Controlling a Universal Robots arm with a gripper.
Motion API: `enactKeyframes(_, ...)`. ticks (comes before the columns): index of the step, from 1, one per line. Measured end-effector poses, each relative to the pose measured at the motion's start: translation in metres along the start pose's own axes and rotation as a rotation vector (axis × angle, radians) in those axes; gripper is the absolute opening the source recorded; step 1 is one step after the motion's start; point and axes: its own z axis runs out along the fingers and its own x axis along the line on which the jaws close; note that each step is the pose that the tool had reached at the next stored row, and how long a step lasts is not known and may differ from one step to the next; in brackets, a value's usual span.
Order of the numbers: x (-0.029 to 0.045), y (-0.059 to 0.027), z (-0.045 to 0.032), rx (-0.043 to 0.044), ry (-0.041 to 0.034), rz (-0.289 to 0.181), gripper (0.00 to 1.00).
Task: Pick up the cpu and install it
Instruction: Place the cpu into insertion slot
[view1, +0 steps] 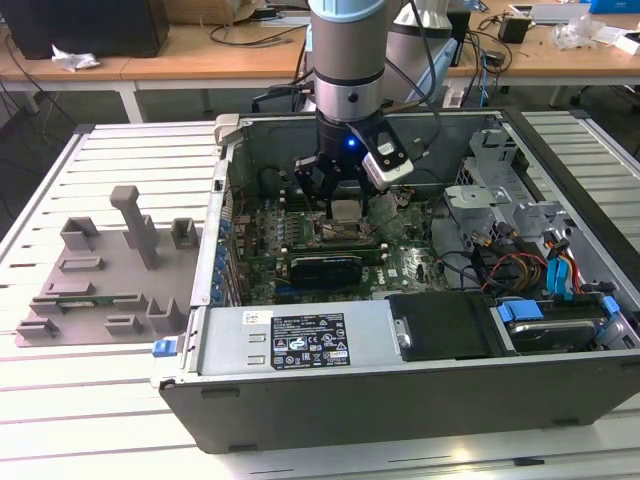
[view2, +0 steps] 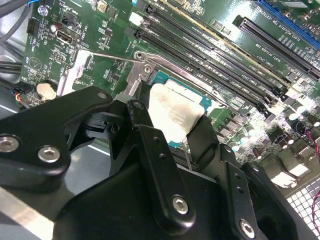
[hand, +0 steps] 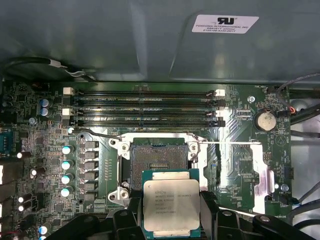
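Observation:
The cpu (hand: 171, 204), a flat square chip with a silver top and a green rim, is held by its two opposite edges between the black fingers (hand: 207, 210) of my gripper (hand: 171, 209). It hangs level just above the motherboard, beside and partly over the empty open socket (hand: 159, 162). In the second wrist view the cpu (view2: 175, 112) sits between the fingertips of the gripper (view2: 175, 126), over the socket frame (view2: 145, 67). In the exterior view the gripper (view1: 340, 205) is lowered inside the open computer case (view1: 210, 250) with the cpu (view1: 345, 210) at its tip.
Memory slots (hand: 145, 105) run along one side of the socket. A long black card (view1: 325, 265) lies beyond it, with a power supply (view1: 300, 345) and a drive bay with cables (view1: 540, 280) nearby. A grey moulded tray (view1: 100, 270) stands on the table at the exterior view's left.

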Motion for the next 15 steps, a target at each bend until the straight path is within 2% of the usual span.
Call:
enactKeyframes(4, 0.0, 0.0, 0.0001, 0.0003, -0.0007, 0.011, 0.55)
enactKeyframes(7, 0.0, 0.0, 0.0002, 0.0051, -0.0063, 0.11, 0.55)
enactKeyframes(15, 0.0, 0.0, 0.0003, 0.0108, -0.013, 0.226, 0.55)
